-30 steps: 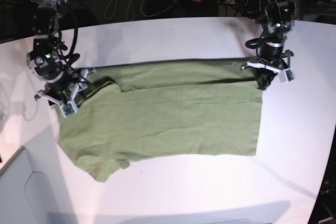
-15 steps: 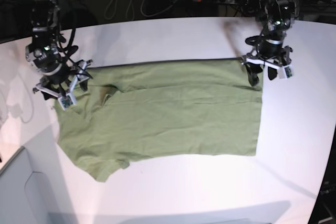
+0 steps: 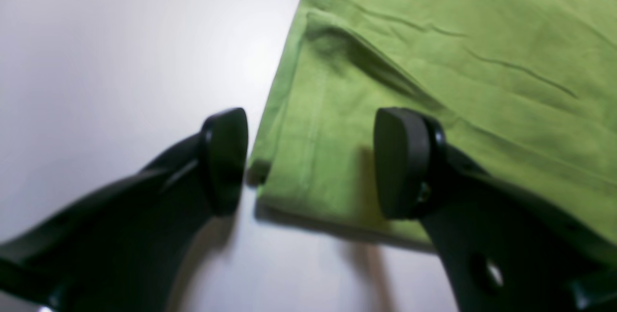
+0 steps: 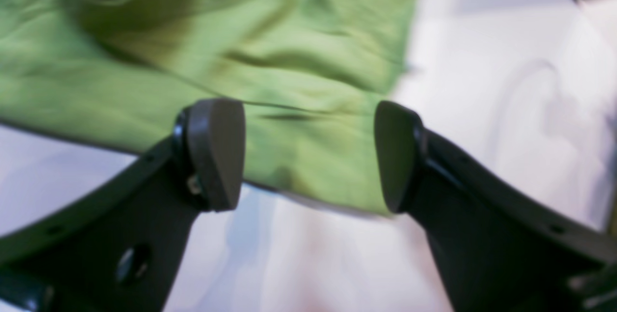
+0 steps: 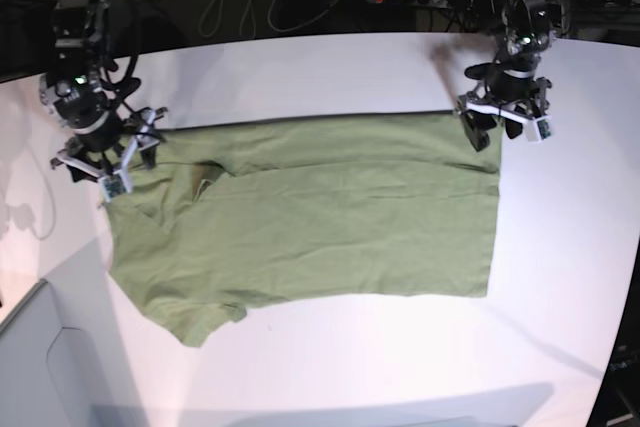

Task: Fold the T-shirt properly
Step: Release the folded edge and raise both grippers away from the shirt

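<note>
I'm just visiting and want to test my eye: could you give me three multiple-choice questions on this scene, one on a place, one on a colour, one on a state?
1. Where does the T-shirt lie?
A. spread on the white table
B. hanging from an arm
C. in a bin

2. Its colour?
A. blue
B. olive green
C. red

3. How is the left gripper?
A. shut on cloth
B. open, holding nothing
C. out of view

Answers: 1 A, it lies flat on the tabletop; 2 B, green in every view; 3 B, its fingers stand apart over the shirt's corner.

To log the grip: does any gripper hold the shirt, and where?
Nothing is held. Left gripper and right gripper are open above the T-shirt.
</note>
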Robot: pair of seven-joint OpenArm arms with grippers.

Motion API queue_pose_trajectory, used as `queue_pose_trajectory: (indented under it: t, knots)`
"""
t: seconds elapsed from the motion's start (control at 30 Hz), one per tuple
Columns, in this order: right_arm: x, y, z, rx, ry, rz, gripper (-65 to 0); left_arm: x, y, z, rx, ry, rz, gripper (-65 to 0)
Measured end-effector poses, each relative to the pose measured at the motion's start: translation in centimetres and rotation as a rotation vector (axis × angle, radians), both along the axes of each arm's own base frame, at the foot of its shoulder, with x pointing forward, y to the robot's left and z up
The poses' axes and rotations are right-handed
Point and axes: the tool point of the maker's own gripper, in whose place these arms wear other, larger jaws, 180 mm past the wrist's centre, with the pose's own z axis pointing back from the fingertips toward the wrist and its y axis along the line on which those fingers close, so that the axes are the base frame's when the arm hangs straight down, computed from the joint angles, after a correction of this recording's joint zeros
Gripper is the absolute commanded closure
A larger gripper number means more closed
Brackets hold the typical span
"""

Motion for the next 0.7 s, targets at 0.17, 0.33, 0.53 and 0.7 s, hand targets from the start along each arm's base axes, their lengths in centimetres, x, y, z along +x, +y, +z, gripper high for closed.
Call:
queue_pose_trajectory:
  t: [0.17, 0.33, 0.53, 0.7]
  knots:
    - [0.0, -2.2, 0.4, -0.01, -0.012, -0.062, -39.9, -0.6, 0.2, -1.1, -0.007, 0.013, 0.011, -39.3]
    - [-0.7, -3.7, -1.6, 0.004, 0.037, -0.111, -39.9, -0.6, 0.0, -1.3, -0.017, 0.005, 0.024, -37.6]
    - [-1.6, -5.1, -4.0, 0.033, 0.081, -0.159, -39.9, -0.9, -0.3, -1.7, -0.03, 0.016, 0.03, -14.0]
    - [-2.3, -6.1, -6.1, 0.069, 0.096, -0.197, -39.7, -1.0, -0.3, -1.9, -0.035, 0.023, 0.031, -3.5]
